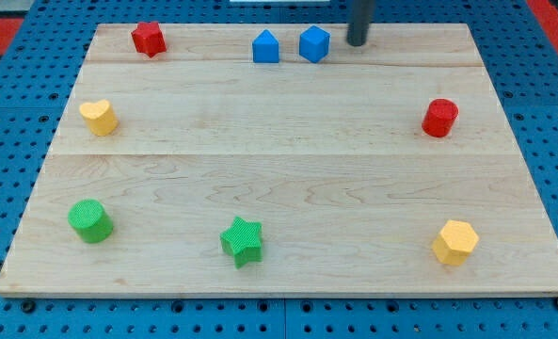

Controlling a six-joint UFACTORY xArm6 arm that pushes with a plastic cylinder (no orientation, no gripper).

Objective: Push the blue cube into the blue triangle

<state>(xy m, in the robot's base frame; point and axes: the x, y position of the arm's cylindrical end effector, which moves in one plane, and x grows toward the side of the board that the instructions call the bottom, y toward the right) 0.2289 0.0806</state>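
The blue cube sits near the board's top edge, a little right of centre. The blue triangle stands just to its left, with a small gap between them. My tip is at the view's top, close to the right of the blue cube and apart from it. The rod rises out of the top of the view.
A red star is at the top left. A yellow heart is at the left, a green cylinder at the bottom left, a green star at the bottom centre, a yellow hexagon at the bottom right, a red cylinder at the right.
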